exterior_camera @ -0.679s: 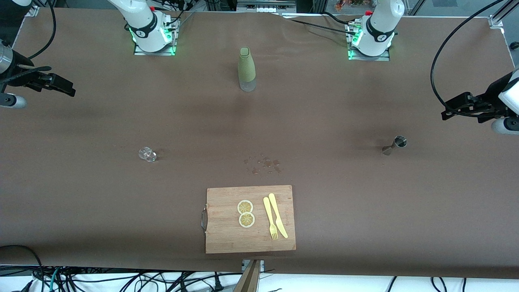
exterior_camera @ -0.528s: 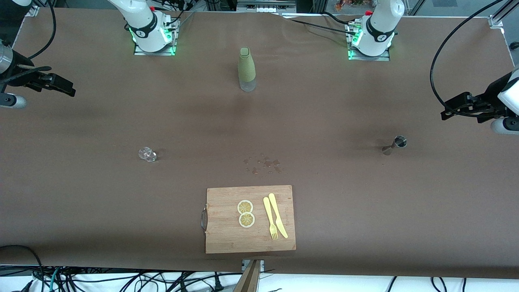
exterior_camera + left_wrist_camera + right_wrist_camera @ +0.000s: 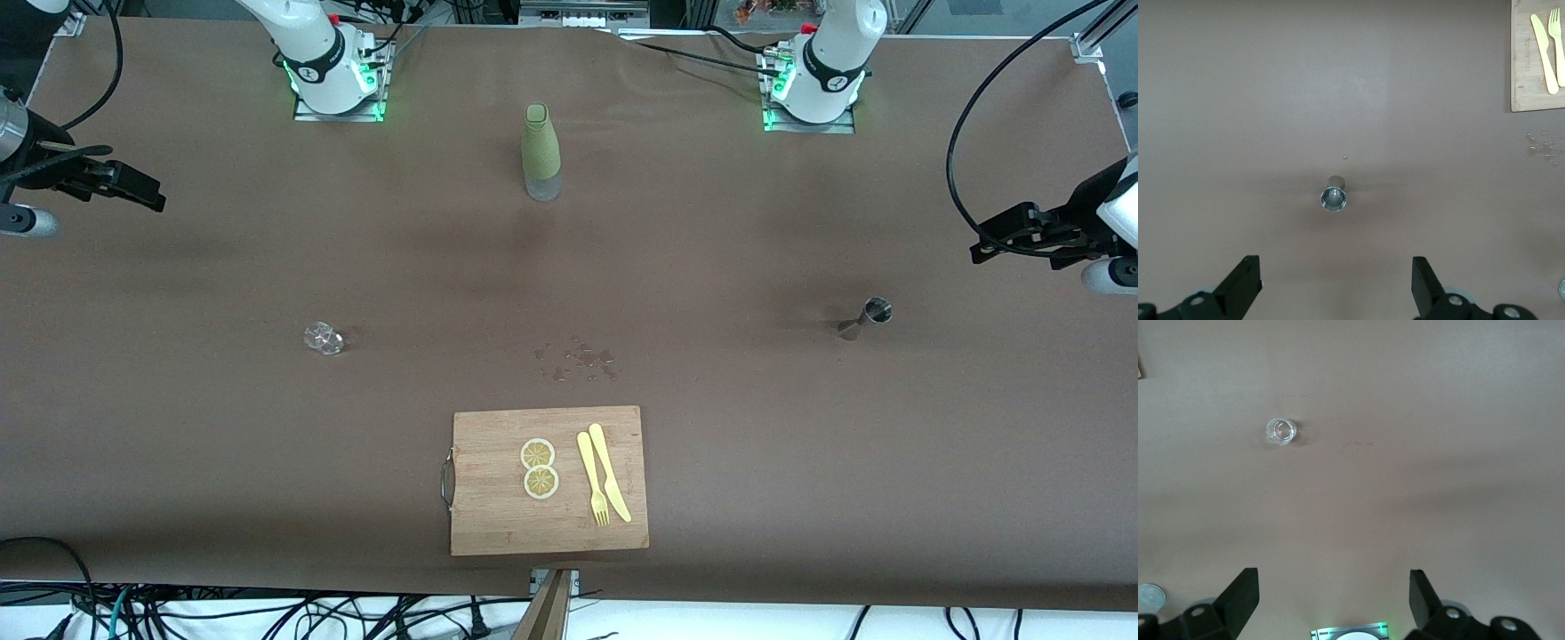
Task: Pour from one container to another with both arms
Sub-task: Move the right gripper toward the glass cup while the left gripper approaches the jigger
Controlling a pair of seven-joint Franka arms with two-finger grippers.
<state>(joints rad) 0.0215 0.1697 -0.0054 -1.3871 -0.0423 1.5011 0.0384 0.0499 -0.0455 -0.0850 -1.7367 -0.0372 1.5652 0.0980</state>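
Table [image 3: 800,462]: brown sheet, nothing lifted yet; pour judged not started, step in hand is the reach-and-grasp.

Cutting board [image 3: 498,524] sits at the camera edge, mid-table, with two lemon slices [image 3: 539,468] plus a yellow knife [image 3: 609,471] and fork [image 3: 591,480] on it. Olive-green bottle [image 3: 540,151] stands upright between the two bases; not needed for this pour.

Left gripper [image 3: 1000,238] is held in the air over the left arm's end of the table, jaws spread wide, nothing held. Right gripper [image 3: 133,188] is held over the right arm's end, jaws likewise wide and empty.

Glass [image 3: 324,338] stands upright toward the right arm's end, well apart from everything. Jigger [image 3: 865,319] stands upright toward the left arm's end, open cup up, seen centred between the fingers in the left wrist view [image 3: 1333,197].

Small wet spots [image 3: 578,360] lie just beside the board, farther from the camera.

Advice: the glass should be gripped across its wall, low enough that it is not tipped. The jigger should be pinched at the narrow waist and kept level. Both are small and light, so slow closure is advised.
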